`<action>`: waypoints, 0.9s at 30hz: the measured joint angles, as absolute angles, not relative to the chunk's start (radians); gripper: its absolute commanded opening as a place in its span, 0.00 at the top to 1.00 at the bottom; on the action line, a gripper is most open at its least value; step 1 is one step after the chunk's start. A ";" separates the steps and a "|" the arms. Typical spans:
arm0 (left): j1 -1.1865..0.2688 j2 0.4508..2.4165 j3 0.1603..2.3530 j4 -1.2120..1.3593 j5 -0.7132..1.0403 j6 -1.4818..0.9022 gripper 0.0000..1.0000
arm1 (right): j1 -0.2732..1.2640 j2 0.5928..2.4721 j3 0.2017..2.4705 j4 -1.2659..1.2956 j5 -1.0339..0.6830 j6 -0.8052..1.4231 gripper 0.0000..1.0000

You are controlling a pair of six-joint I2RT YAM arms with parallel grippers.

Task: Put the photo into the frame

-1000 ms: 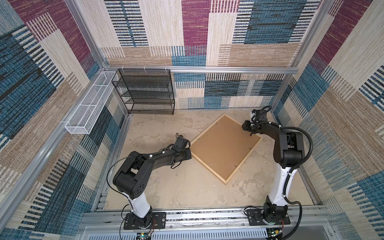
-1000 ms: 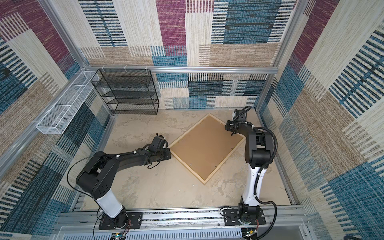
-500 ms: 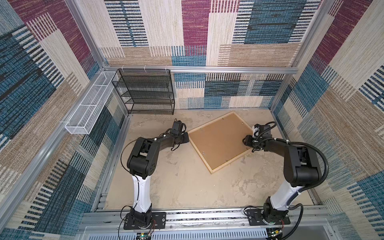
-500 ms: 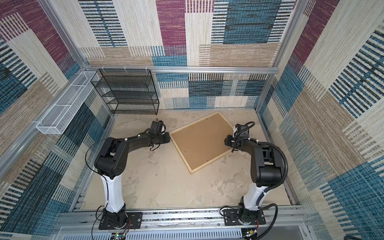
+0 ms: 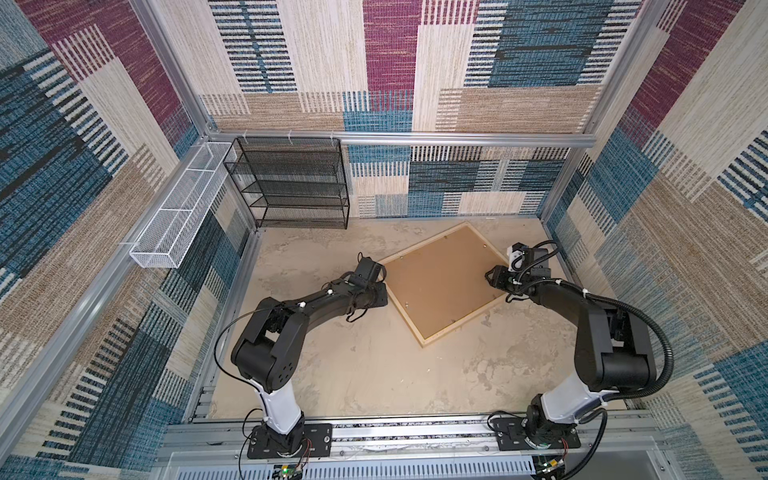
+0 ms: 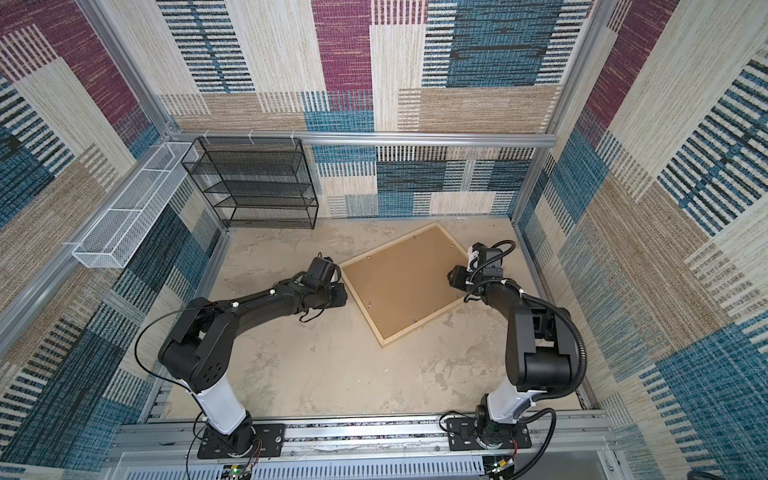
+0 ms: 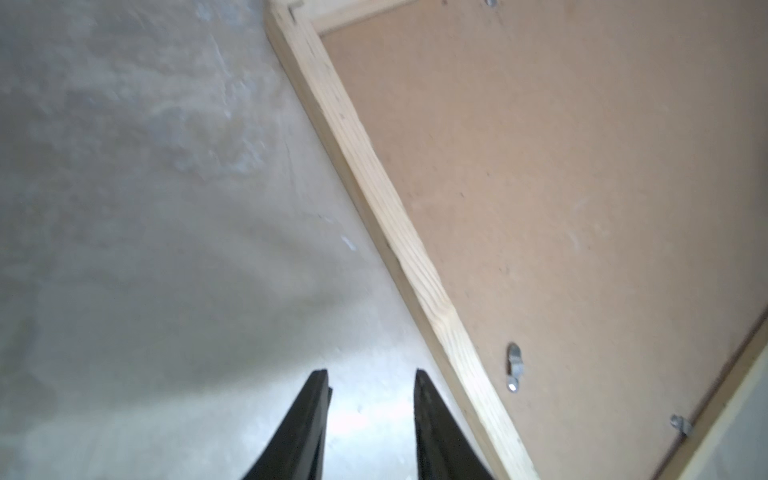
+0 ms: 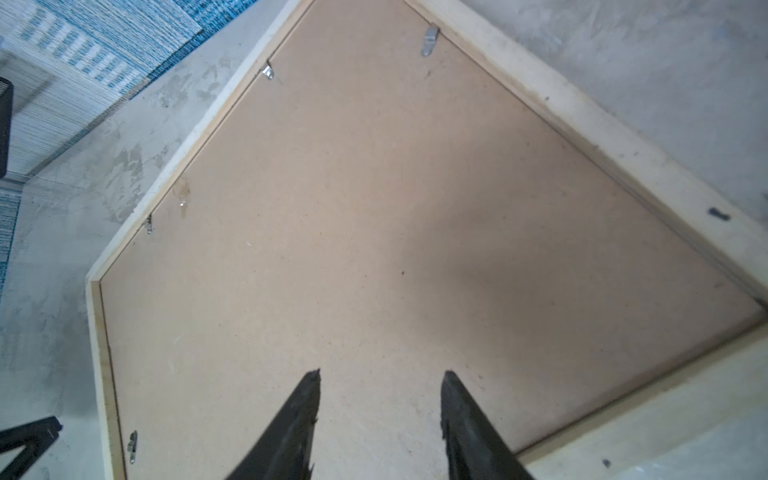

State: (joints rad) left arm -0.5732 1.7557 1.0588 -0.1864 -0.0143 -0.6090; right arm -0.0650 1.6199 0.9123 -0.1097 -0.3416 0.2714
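The table point(image 5: 374, 374) was found bearing the frame point(image 7: 374, 189), laid back-up, probably so its rear could be reached. A brown backing board point(image 5: 440, 282) was seated within the rails. The photo was not seen in any view; it may be hidden beneath the board. The left gripper point(image 7: 370, 374) was held just beside a rail, fingers spread, empty. The right gripper point(image 8: 381, 372) was held over the board, likewise spread. Small metal tabs point(image 7: 514, 365) were noted, presumably retaining the board.

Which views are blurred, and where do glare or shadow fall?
Left wrist view: soft all over, bright glare on the table by the left end effector. Right wrist view: sharper, a soft shadow across the backing board. Both top views: sharp.
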 measured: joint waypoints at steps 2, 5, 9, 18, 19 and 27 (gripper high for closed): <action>-0.624 1.737 1.036 -0.188 -0.032 -0.660 0.54 | -0.054 1.615 0.912 -0.110 -0.351 0.272 0.49; -0.687 1.730 1.029 -0.188 -0.074 -0.723 0.54 | -0.037 1.608 0.911 -0.109 -0.359 0.272 0.49; -0.756 1.748 1.042 -0.183 -0.101 -0.775 0.54 | -0.017 1.607 0.911 -0.102 -0.360 0.276 0.48; -0.795 1.865 1.118 -0.198 -0.101 -0.808 0.62 | 0.019 1.607 0.921 -0.102 -0.366 0.280 0.48; -0.796 1.872 1.125 -0.200 -0.102 -0.808 0.65 | 0.020 1.607 0.923 -0.102 -0.366 0.280 0.48; -0.786 1.885 1.172 -0.278 -0.157 -0.767 0.73 | 0.055 1.605 0.930 -0.097 -0.366 0.282 0.48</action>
